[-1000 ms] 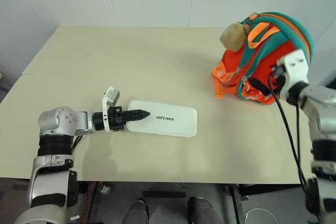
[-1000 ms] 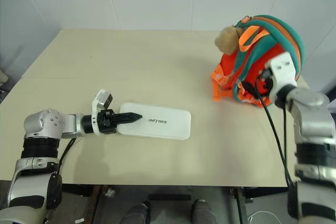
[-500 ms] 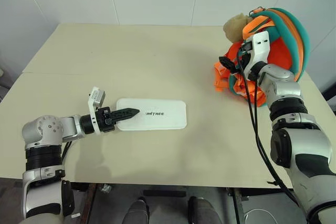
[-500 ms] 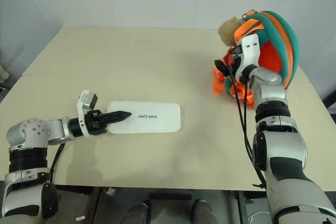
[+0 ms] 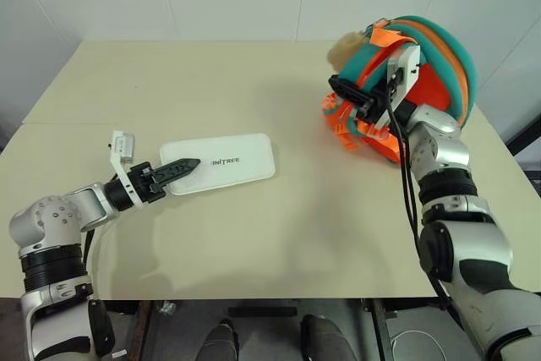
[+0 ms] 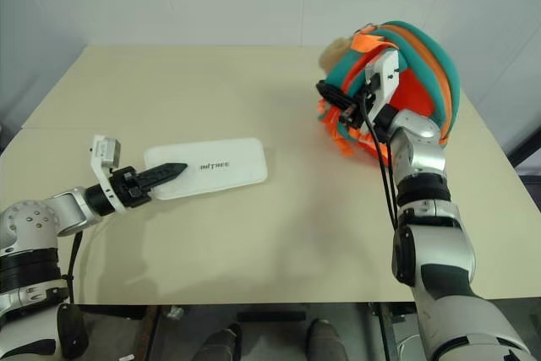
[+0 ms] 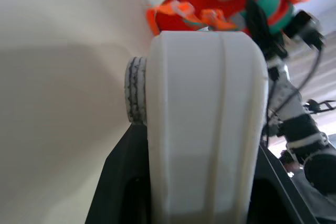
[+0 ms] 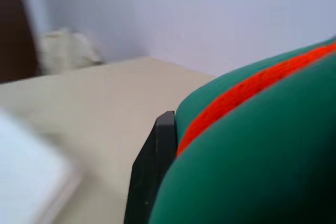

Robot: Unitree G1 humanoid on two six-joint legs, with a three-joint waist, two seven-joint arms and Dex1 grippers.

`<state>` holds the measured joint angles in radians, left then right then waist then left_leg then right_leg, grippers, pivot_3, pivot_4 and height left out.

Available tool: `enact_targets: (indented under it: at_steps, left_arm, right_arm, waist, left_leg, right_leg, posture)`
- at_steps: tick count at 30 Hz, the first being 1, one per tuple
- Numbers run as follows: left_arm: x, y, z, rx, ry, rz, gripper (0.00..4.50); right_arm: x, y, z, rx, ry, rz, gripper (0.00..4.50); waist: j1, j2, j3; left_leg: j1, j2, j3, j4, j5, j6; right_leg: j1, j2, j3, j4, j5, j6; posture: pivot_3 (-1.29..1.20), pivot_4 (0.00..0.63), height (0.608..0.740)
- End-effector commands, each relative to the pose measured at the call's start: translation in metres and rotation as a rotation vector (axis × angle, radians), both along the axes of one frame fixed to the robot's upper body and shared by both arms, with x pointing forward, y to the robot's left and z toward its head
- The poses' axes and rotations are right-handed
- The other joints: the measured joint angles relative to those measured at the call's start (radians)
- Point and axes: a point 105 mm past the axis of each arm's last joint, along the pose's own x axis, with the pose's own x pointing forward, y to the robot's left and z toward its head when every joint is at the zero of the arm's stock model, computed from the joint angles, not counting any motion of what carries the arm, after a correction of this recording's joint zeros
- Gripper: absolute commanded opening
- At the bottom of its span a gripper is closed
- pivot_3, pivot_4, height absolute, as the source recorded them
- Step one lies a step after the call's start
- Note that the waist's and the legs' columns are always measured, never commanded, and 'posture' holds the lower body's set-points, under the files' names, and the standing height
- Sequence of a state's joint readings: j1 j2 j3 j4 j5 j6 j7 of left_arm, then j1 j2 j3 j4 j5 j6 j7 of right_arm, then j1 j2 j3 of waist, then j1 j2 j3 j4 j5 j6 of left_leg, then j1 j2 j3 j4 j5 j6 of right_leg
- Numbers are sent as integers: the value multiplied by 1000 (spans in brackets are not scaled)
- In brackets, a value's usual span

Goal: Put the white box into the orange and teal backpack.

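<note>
The white box is held up above the table's left half, lettering up. My left gripper is shut on its near-left end, pointing level along it; in the left wrist view the box sits between the fingers. The orange and teal backpack stands at the back right, a tan plush toy on its upper front. My right gripper is at the backpack's front, shut on a teal strap. The right wrist view shows that strap pressed against one black finger.
The beige table stretches between box and backpack with open surface. White wall panels stand behind the far edge. A black cable hangs along my right forearm. Orange webbing straps spill from the backpack's base.
My right gripper swung left across the backpack's front and shut on the teal strap. My left gripper drew the box to the left and turned it slightly. The camera view also shifted.
</note>
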<state>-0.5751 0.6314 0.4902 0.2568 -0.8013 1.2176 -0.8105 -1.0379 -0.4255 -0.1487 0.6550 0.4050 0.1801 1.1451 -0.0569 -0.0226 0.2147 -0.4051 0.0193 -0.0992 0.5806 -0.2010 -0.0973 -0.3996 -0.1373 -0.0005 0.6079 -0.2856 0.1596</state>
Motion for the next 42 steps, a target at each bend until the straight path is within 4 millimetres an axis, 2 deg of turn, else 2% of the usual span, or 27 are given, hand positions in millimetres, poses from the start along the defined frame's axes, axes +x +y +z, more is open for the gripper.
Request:
enact_targets:
  at_steps: [1,4,6,11,15,21,23,27,34,38,42]
  left_arm:
    - [-2,19,12,-9,-50,45,1223]
    - [-1,30,16,-2,-77,81,1223]
    - [-2,32,17,5,-90,84,1223]
    - [-11,24,24,29,-165,49,1223]
    - [-24,14,39,20,-277,11,1223]
    - [-52,5,79,-9,-491,-36,1223]
    - [-57,3,85,-4,-542,-30,1223]
    - [-63,-14,91,32,-604,-108,1223]
    - [-49,-30,74,157,-619,-175,1223]
    - [-32,-37,47,491,-673,-310,1223]
    - [3,-43,60,660,-783,-306,1223]
  right_arm:
    - [-57,26,21,-36,29,307,8]
    - [-102,34,16,-73,140,500,8]
    - [-124,36,12,-110,197,586,8]
    - [-154,30,6,-164,315,695,8]
    - [-145,20,-10,-202,390,631,8]
    - [-129,14,-29,-229,422,565,8]
    - [-127,14,-32,-234,422,562,8]
    - [-127,14,-37,-245,425,566,8]
    - [-127,16,-37,-247,419,568,8]
    - [-129,16,-38,-254,424,570,8]
    - [-127,18,-39,-243,418,560,8]
  waist:
    - [1,0,0]
    - [5,0,0]
    - [7,0,0]
    - [14,0,0]
    - [29,0,0]
    - [30,-1,0]
    - [31,-1,0]
    - [31,-1,0]
    - [31,-1,0]
    - [35,-2,0]
    - [44,-2,0]
  left_leg:
    - [0,0,0,0,0,0]
    - [-1,0,0,0,0,0]
    - [-1,1,1,1,0,0]
    - [-1,1,2,4,-3,3]
    - [-1,1,2,7,-5,6]
    - [-2,2,3,11,-8,8]
    - [-2,2,4,12,-8,8]
    - [-2,2,4,12,-8,8]
    - [-2,2,4,12,-8,8]
    - [-1,2,4,12,-8,8]
    - [-1,2,5,13,-9,9]
  right_leg:
    - [-1,0,0,0,0,0]
    - [-3,0,1,2,0,0]
    - [-3,1,1,3,0,0]
    - [-3,1,3,1,0,-1]
    - [-3,1,4,2,0,-1]
    - [-3,3,5,2,0,-2]
    - [-3,3,6,2,0,-2]
    - [-3,3,6,2,0,-2]
    - [-3,3,6,2,0,-2]
    - [-3,4,6,2,0,-2]
    - [-1,5,6,-1,1,-3]
  posture:
    - [0,150,740]
    - [0,150,740]
    - [0,150,740]
    - [0,150,740]
    - [0,150,740]
    - [0,150,740]
    - [0,150,740]
    - [0,150,740]
    - [0,150,740]
    - [0,150,740]
    - [0,150,740]
